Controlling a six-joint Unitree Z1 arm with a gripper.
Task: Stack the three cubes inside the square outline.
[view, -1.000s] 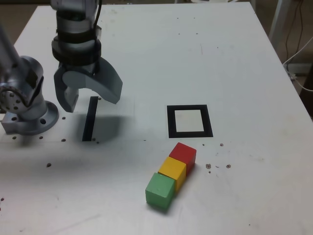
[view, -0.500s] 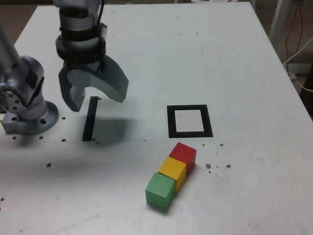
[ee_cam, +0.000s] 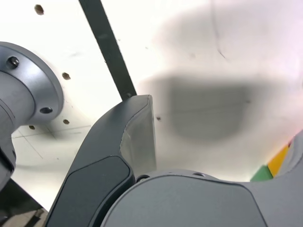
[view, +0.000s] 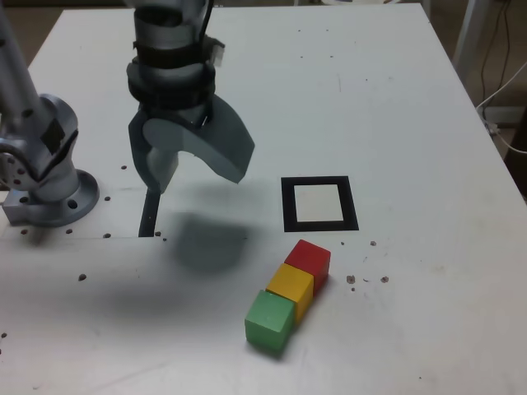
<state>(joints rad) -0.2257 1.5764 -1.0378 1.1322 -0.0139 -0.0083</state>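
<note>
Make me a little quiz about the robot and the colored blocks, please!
1. True or false: the gripper is holding a block.
2. Which cube lies nearest the square outline? A green cube B yellow cube C red cube
3. Fill in: the inside of the outline is ___.

Key: 1 false, it is open and empty above the table. 2 C. 3 white, with no cube in it.

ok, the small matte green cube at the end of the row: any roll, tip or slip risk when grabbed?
The small matte green cube has flat faces and sits squarely, so it probably won't roll or tip. Its matte surface suggests decent grip, and it looks rigid. It touches the yellow cube, so closing the open gripper on it may nudge that neighbour.
</note>
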